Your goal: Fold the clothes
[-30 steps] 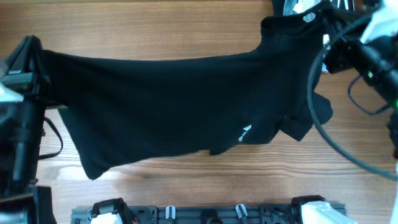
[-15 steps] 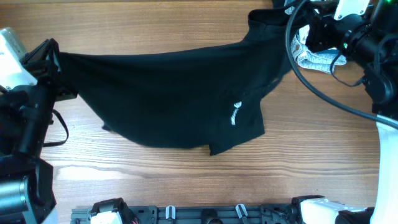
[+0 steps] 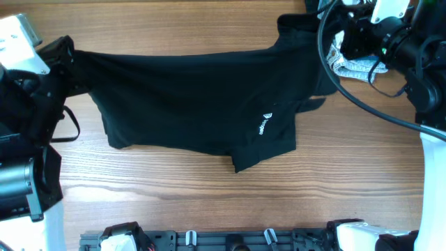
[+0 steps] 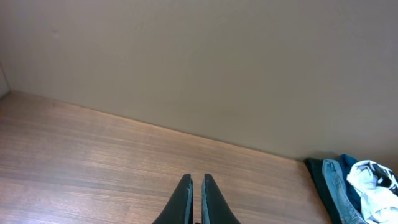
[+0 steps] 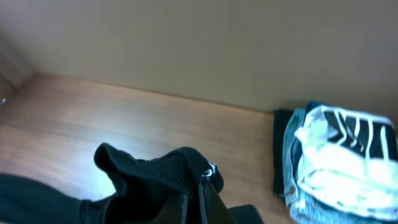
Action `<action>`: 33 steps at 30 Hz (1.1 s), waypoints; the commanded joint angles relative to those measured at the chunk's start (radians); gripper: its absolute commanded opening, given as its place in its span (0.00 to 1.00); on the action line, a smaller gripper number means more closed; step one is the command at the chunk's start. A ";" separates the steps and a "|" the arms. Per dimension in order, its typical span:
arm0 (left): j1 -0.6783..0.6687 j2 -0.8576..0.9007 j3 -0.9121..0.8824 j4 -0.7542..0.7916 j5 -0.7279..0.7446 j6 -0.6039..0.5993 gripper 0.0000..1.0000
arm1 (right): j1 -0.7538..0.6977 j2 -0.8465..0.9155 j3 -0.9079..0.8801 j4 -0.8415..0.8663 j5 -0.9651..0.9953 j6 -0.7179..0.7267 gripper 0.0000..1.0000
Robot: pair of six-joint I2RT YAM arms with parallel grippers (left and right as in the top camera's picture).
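Black shirt stretched across the bench; left jaws closed on its left end, right jaws closed on its right end; clothes pile beside right arm.

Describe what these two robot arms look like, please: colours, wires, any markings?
Both are mostly black. The left arm carries a white housing and a silver-grey cylinder lower down. The right arm has white sections too, a small green light, and a thick black cable looping off it. The left gripper has two slim, dark, tapered fingers. I see no readable markings.
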 commanded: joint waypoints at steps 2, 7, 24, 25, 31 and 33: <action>0.001 -0.006 0.010 0.002 0.005 -0.010 0.04 | -0.006 0.004 0.015 -0.063 -0.016 -0.018 0.04; 0.001 -0.037 0.010 -0.031 0.005 -0.010 0.04 | -0.006 -0.031 0.015 -0.109 -0.017 -0.009 0.04; -0.023 0.226 0.010 0.206 0.012 -0.013 0.04 | -0.006 0.098 0.015 0.074 0.008 0.008 0.04; -0.023 0.259 0.010 0.262 0.012 -0.013 0.04 | -0.006 0.119 0.015 0.123 0.023 0.008 0.04; -0.023 0.433 0.030 0.654 0.009 -0.055 0.04 | -0.006 0.230 0.015 0.485 0.068 0.006 0.04; -0.023 0.461 0.079 0.696 0.013 -0.063 0.04 | -0.006 0.235 0.016 0.578 0.072 -0.016 0.04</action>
